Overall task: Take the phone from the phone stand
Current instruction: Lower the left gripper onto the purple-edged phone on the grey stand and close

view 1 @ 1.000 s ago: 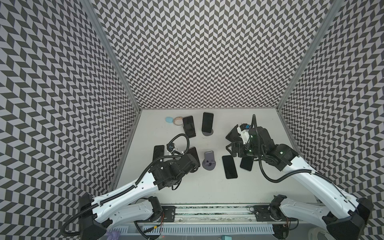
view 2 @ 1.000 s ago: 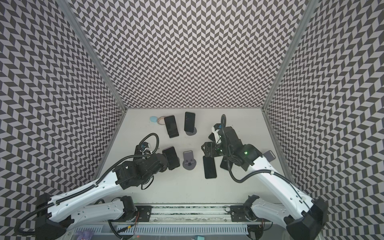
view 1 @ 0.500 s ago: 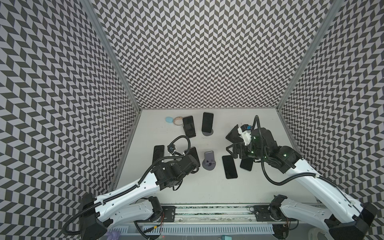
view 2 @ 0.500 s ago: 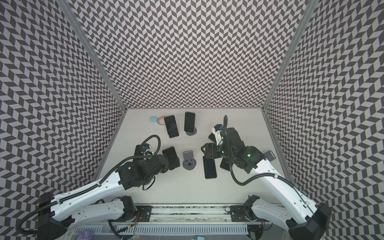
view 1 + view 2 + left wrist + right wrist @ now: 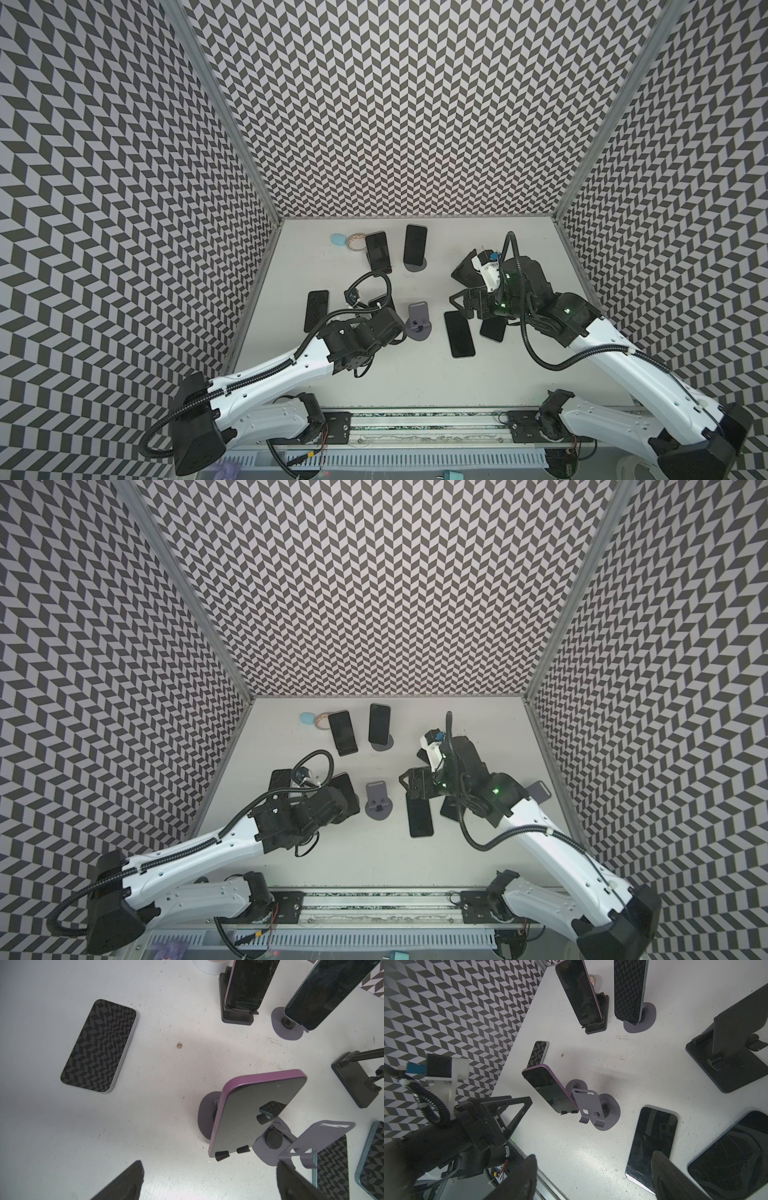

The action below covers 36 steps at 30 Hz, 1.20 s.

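A purple-edged phone (image 5: 255, 1113) leans on a grey round-footed phone stand (image 5: 204, 1118); it also shows in a top view (image 5: 348, 789) and in the right wrist view (image 5: 548, 1088). My left gripper (image 5: 207, 1182) is open just short of this phone's lower edge and touches nothing. Two more phones stand on stands at the back, one on a black stand (image 5: 378, 251) and one on a grey stand (image 5: 415, 248). My right gripper (image 5: 593, 1178) hangs open over bare table beside a flat phone (image 5: 652, 1142), with nothing between its fingers.
An empty grey stand (image 5: 419, 322) sits right next to the purple phone. Flat phones lie at the left (image 5: 317, 311), in the middle (image 5: 459, 340) and under the right arm (image 5: 492, 330). An empty black stand (image 5: 465, 272), a blue lump (image 5: 338, 239) and a tape roll (image 5: 355, 242) are further back.
The right arm has shifted slightly and its jaws have narrowed a touch. The left arm has moved a little to the right; all phones look unmoved.
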Each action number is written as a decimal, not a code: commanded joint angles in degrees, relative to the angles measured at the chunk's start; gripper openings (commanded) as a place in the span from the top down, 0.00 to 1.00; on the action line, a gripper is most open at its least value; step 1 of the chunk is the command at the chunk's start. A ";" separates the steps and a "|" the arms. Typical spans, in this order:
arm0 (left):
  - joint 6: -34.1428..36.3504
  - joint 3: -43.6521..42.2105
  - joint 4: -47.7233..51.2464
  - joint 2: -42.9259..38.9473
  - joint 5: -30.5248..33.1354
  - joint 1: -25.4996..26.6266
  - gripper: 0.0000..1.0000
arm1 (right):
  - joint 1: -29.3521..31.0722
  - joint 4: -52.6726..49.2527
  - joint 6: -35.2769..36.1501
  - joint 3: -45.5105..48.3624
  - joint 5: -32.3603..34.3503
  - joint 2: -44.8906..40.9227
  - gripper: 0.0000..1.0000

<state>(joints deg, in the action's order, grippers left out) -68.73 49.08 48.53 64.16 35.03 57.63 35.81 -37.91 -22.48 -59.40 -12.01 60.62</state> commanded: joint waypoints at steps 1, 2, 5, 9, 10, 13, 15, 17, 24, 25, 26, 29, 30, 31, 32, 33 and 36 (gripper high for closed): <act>-1.25 2.56 -2.03 1.15 0.71 0.47 0.00 | 0.09 3.06 0.63 0.53 -0.58 -1.55 0.16; -1.15 2.81 -2.49 1.68 0.50 0.54 0.00 | 0.05 2.94 0.72 0.36 -0.56 -1.47 0.16; -0.14 3.69 -3.79 2.98 0.20 0.49 0.00 | 0.12 2.51 0.99 -0.27 -0.73 -1.47 0.16; 0.20 4.70 -5.12 4.12 0.34 0.30 0.00 | 0.06 2.31 1.06 -1.45 -0.90 -1.73 0.16; 0.30 4.85 -5.50 4.46 0.38 0.14 0.00 | 0.10 2.23 0.97 -1.80 -0.87 -1.86 0.16; 0.30 5.43 -5.91 5.80 -0.21 -0.93 0.00 | 0.05 1.93 0.73 -2.17 -0.90 -2.38 0.16; 0.50 5.91 -5.74 6.87 -0.62 -1.78 0.00 | 0.05 1.80 0.41 -1.85 -0.82 -3.14 0.16; 0.42 6.72 -5.24 8.21 -1.69 -2.99 0.00 | 0.09 1.86 -0.10 -1.07 -0.62 -4.03 0.16; 2.16 10.37 -2.67 13.26 -1.41 -5.52 0.00 | 0.05 1.46 0.13 -0.43 0.04 -4.90 0.16; 2.35 10.69 -2.70 13.78 -1.30 -5.80 0.00 | 0.13 1.40 0.21 -0.67 0.14 -4.73 0.16; 2.45 10.98 -3.02 14.12 -1.37 -6.00 0.00 | 0.07 1.42 0.45 -0.87 0.23 -4.57 0.17; 3.20 11.19 -4.92 15.04 -1.71 -6.18 0.00 | 0.05 1.33 0.97 -1.50 0.32 -3.89 0.17; 3.21 11.35 -5.19 15.40 -1.75 -6.20 0.00 | 0.05 1.32 1.08 -1.53 0.32 -3.63 0.17; 3.21 11.52 -5.30 15.96 -1.66 -6.28 0.00 | 0.06 1.37 1.21 -1.68 0.23 -3.46 0.17; 3.21 11.72 -5.31 16.35 -1.56 -6.36 0.00 | 0.05 1.40 1.22 -1.69 0.15 -3.24 0.17; 3.19 11.76 -5.30 16.84 -1.43 -6.46 0.00 | 0.09 1.49 1.20 -1.64 -0.02 -2.99 0.17; 3.44 11.80 -5.92 18.05 -1.45 -6.95 0.00 | 0.12 1.70 1.33 -1.43 -0.35 -2.72 0.17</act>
<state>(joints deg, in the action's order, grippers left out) -65.65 59.22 43.42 81.32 32.42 51.27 35.81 -38.04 -21.98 -59.66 -12.27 57.74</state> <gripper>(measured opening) 0.997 0.834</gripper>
